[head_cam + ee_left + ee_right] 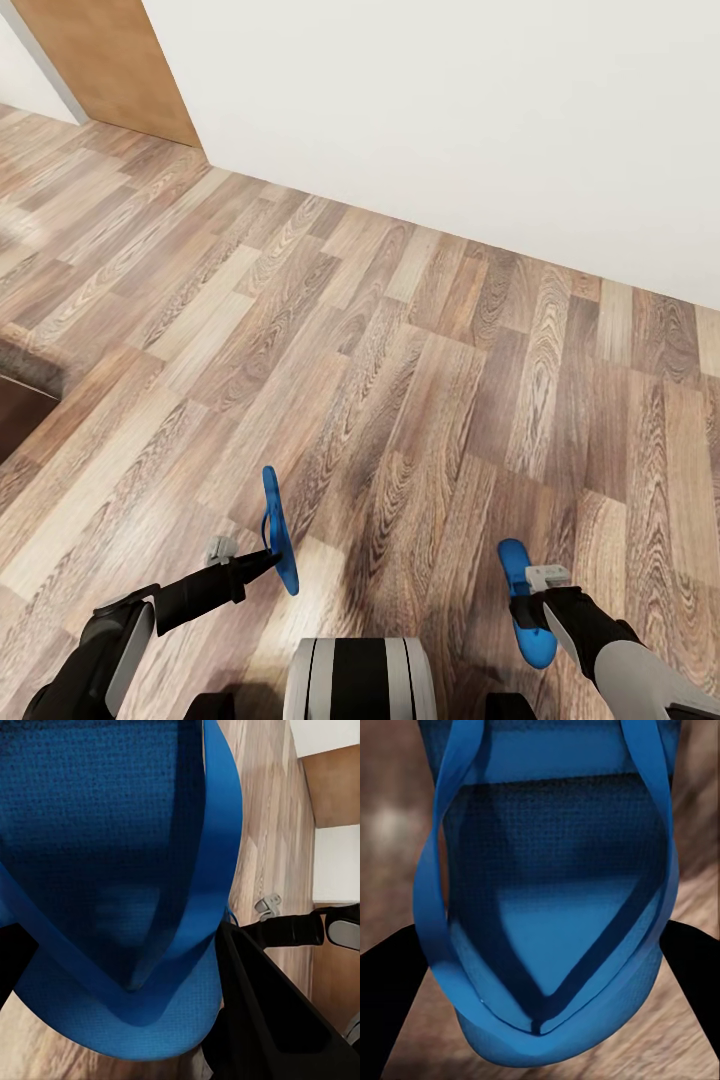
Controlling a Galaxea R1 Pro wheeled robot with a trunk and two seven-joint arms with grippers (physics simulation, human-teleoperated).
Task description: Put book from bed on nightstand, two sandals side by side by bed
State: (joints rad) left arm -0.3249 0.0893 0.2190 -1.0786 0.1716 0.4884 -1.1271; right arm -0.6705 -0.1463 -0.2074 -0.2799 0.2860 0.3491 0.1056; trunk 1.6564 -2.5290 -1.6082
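I hold one bright blue sandal in each gripper above the wood-plank floor. The left sandal [275, 530] stands on edge, held off the floor, with my left gripper [270, 555] shut on it. It looms close in the left wrist view as the sandal [120, 870], with a black finger [262, 1020] beside its straps. The right sandal [525, 600] lies flatter, and my right gripper [530, 598] is shut on it. In the right wrist view this sandal [547, 907] sits between two dark fingers [390, 982]. The book, bed and nightstands are out of view.
Brown plank floor [400, 350] stretches ahead to a plain white wall [450, 100]. A light wooden door [110, 60] stands at the far left. A dark brown piece of low furniture [20, 395] juts in at the left edge. My base [360, 680] shows at the bottom.
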